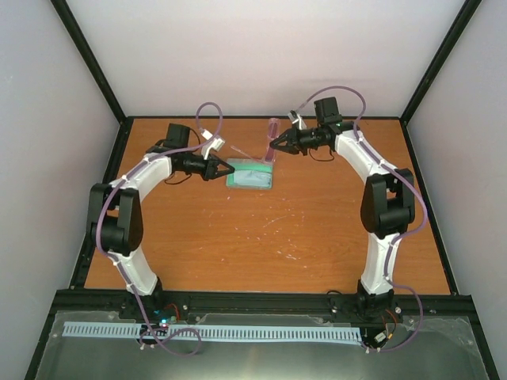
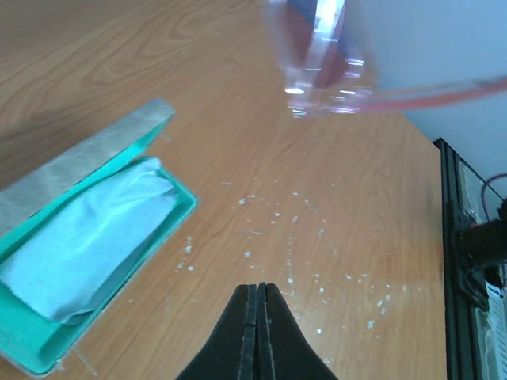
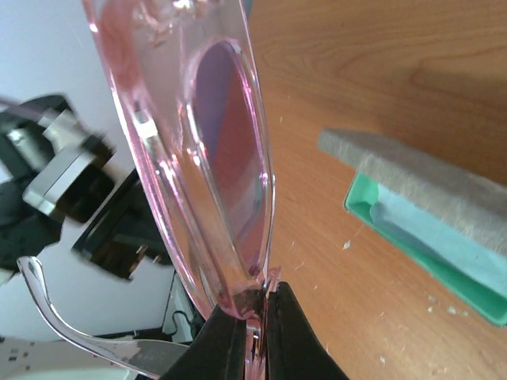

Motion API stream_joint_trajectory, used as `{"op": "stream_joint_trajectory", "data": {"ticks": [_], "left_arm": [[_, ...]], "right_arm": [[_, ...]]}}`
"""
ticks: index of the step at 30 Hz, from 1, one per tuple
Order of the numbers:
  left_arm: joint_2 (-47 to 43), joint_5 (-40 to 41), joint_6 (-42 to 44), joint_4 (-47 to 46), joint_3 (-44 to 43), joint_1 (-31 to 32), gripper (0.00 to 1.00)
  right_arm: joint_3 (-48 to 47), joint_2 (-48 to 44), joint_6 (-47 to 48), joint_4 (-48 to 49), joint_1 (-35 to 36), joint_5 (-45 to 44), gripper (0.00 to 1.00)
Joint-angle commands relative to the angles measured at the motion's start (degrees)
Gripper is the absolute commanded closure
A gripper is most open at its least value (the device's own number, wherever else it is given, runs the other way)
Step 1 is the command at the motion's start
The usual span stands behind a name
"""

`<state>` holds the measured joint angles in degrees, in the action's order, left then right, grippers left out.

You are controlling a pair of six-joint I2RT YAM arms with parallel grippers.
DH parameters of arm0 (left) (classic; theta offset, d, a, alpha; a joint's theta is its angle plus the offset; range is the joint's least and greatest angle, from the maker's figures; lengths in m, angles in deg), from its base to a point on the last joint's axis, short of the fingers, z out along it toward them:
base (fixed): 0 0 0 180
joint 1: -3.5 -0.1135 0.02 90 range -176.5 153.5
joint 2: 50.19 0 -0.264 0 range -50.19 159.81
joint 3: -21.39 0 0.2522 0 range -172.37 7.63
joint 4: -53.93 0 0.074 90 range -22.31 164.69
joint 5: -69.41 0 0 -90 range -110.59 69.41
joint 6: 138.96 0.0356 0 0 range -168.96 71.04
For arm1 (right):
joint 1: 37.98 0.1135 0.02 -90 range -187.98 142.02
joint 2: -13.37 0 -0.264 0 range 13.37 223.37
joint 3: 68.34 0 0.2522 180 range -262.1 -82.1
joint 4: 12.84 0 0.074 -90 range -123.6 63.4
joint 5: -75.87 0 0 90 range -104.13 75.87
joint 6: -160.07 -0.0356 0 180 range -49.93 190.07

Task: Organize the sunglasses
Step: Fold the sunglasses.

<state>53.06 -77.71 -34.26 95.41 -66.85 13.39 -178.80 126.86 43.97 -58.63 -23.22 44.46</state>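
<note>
The pink translucent sunglasses (image 3: 214,150) are pinched in my right gripper (image 3: 257,305), which holds them above the table behind the case; they show in the top view (image 1: 272,136) and blurred in the left wrist view (image 2: 325,71). One slim arm (image 3: 71,332) hangs loose. The grey case (image 1: 250,173) lies open, green inside, with the pale blue cloth (image 2: 87,237) in it; it also shows in the right wrist view (image 3: 428,222). My left gripper (image 2: 258,290) is shut and empty, just left of the case (image 1: 230,169).
The orange wooden table (image 1: 261,237) carries white specks near the case. A black frame rail (image 2: 467,261) runs along the table's edge. White walls enclose the back and sides.
</note>
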Motion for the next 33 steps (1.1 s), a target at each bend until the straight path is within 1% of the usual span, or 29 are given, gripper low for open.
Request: {"op": "stream_joint_trajectory", "data": {"ticks": [1, 5, 7, 13, 20, 25, 28, 30, 32, 33], "left_arm": [[-5.17, -3.69, 4.93, 2.39, 1.98, 2.13, 1.00], [-7.30, -7.11, 1.34, 0.31, 3.09, 6.07, 0.99], [-7.46, -6.84, 0.72, -0.81, 2.63, 7.68, 0.99], [-3.82, -8.12, -3.77, -4.62, -1.53, 7.95, 0.98], [0.95, -5.06, -3.56, -6.78, -5.46, 7.86, 0.97], [4.02, -4.85, -3.44, -7.60, -6.69, 7.86, 0.97], [5.33, -4.20, -3.51, -8.16, -7.27, 7.73, 0.94], [5.85, -4.25, -4.31, -8.27, -8.19, 7.34, 0.92], [5.73, -4.97, -6.02, -8.59, -9.44, 6.21, 0.85], [5.26, -5.27, -7.70, -9.14, -10.03, 5.36, 0.79]], "right_arm": [[-4.82, 4.07, -1.30, -0.37, 0.38, -0.52, 0.97], [-5.94, 5.16, -0.74, -1.40, 2.26, -1.31, 0.97], [-5.71, 5.13, -0.74, -1.09, 3.50, -1.62, 0.97], [-3.75, 3.68, -0.76, 0.20, 6.99, -1.29, 0.97], [3.92, -0.88, -0.09, 3.35, 8.97, 1.57, 0.97], [6.86, -2.91, 0.60, 4.42, 10.13, 4.45, 0.97], [8.48, -3.93, 0.02, 5.95, 10.31, 5.83, 0.97], [8.93, -4.15, 0.36, 5.03, 10.24, 4.25, 0.97], [9.43, -3.80, 0.20, 3.93, 9.89, 1.97, 0.97], [10.00, -3.62, -0.17, 3.75, 9.54, 0.35, 0.97]]}}
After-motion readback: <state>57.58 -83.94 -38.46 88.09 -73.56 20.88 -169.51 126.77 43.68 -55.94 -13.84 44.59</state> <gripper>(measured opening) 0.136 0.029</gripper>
